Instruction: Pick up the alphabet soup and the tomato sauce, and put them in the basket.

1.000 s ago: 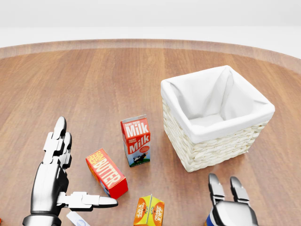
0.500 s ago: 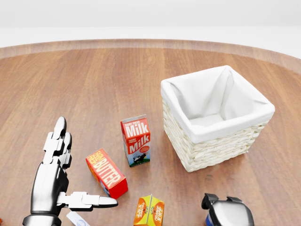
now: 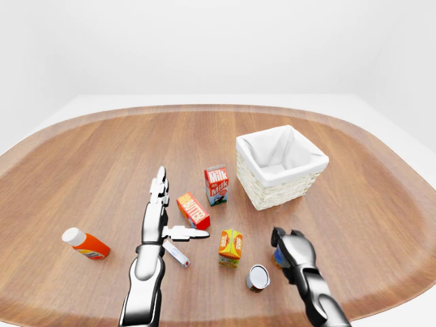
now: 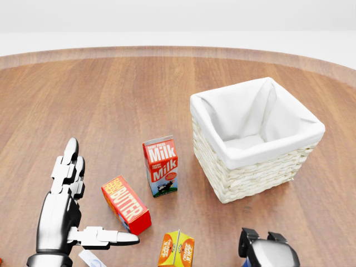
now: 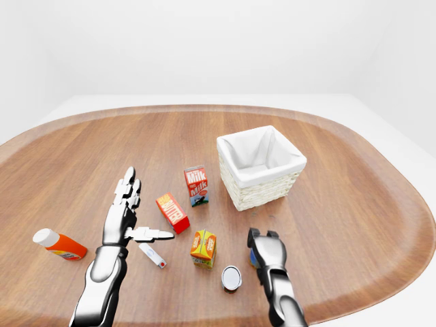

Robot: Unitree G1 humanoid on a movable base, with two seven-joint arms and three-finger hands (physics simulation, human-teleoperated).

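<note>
Under our right hand (image 3: 289,248), curled fingers are gripping and mostly hiding a can (image 3: 277,257); our left hand (image 3: 155,221) is spreading open.

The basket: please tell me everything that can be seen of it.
The basket is square, woven from pale straw-like strands, with a white cloth liner folded over its rim. It stands upright and open on the wooden table, turned so that one corner points toward the bottom of the head view. Nothing shows inside it. The milk carton stands to its left, apart from it. Neither hand touches it; the right hand is below it, near the bottom edge of the view.
</note>
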